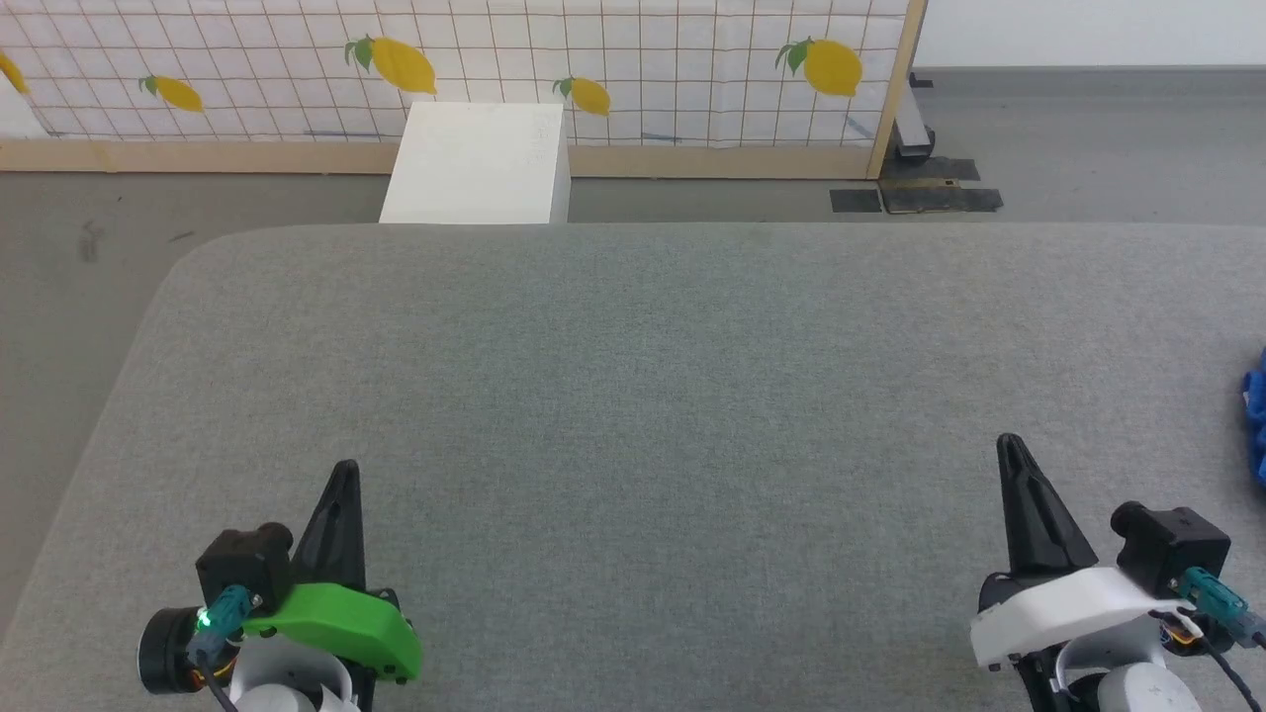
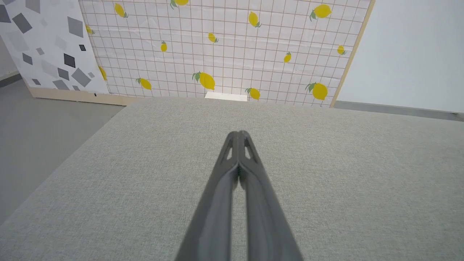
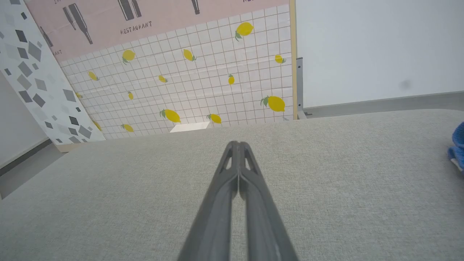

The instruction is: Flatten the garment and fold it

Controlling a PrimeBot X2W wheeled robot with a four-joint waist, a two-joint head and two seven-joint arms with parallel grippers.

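A sliver of the bright blue garment [image 1: 1256, 415] pokes in at the far right edge of the grey fabric table [image 1: 633, 396]; the rest is cut off. It also lies at the right edge of the right wrist view as the garment [image 3: 457, 146], with a bit of white trim. My right gripper [image 1: 1011, 447] stands shut and empty at the lower right, well left of the garment. My left gripper [image 1: 345, 473] stands shut and empty at the lower left. The left gripper [image 2: 239, 135] and the right gripper [image 3: 239, 145] each show fingertips pressed together over bare table.
A white box [image 1: 480, 163] stands on the floor just past the table's far edge. Behind it runs a lemon-print tiled panel [image 1: 455, 69] with a wooden base. Grey floor [image 1: 69, 257] borders the table's rounded left corner.
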